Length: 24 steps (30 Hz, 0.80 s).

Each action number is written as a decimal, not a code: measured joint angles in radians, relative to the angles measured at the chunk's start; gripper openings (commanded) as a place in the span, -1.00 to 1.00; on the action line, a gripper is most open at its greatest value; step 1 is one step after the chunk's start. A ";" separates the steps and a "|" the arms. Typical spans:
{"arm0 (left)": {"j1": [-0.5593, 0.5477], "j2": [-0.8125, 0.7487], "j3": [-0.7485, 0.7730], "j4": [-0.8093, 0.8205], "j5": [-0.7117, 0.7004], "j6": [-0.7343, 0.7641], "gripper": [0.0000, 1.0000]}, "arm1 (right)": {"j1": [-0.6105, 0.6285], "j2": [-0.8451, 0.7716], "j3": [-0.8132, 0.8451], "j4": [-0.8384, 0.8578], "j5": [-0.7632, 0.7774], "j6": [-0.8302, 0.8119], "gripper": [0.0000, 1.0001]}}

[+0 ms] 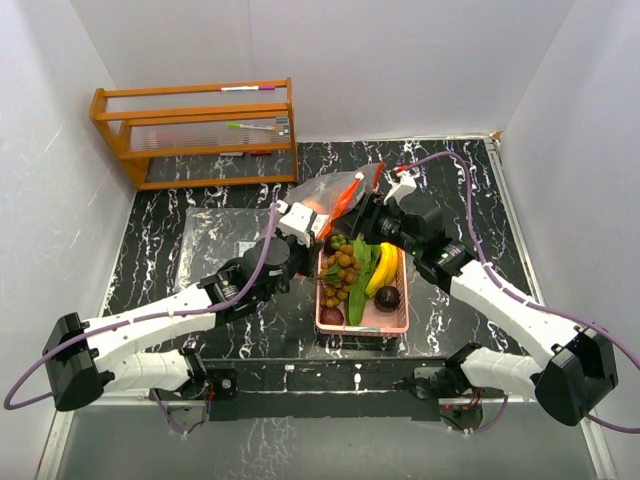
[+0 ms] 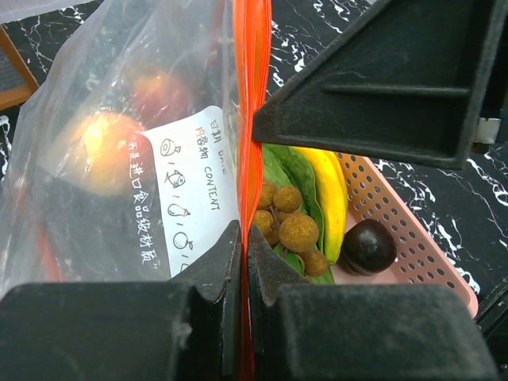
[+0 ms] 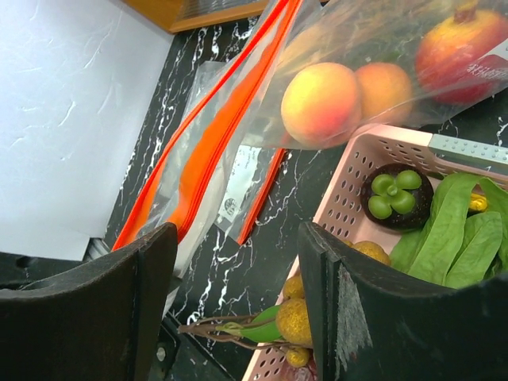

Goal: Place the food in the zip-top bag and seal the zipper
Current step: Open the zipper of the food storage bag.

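The clear zip-top bag (image 1: pixel 325 192) with an orange zipper (image 2: pixel 251 95) holds round orange and red fruits (image 3: pixel 321 103). My left gripper (image 2: pixel 244 262) is shut on the zipper strip at the bag's mouth. The pink basket (image 1: pixel 395 320) holds a tan longan bunch (image 2: pixel 295 230), a banana (image 2: pixel 329 190), green pieces (image 3: pixel 448 238) and dark purple fruits (image 2: pixel 367 246). My right gripper (image 3: pixel 234 254) is open high over the basket's far end. The longan bunch lies in the basket below, and the bag's zipper edge is at its fingers.
A wooden rack (image 1: pixel 200 130) stands at the back left. A flat clear plastic sheet (image 1: pixel 215 240) lies on the black marble table left of the bag. White walls close in both sides. My two grippers are close together above the basket's far end.
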 measured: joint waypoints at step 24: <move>0.000 -0.014 -0.047 0.014 0.025 -0.011 -1.00 | 0.000 0.119 0.041 0.083 0.004 0.086 0.08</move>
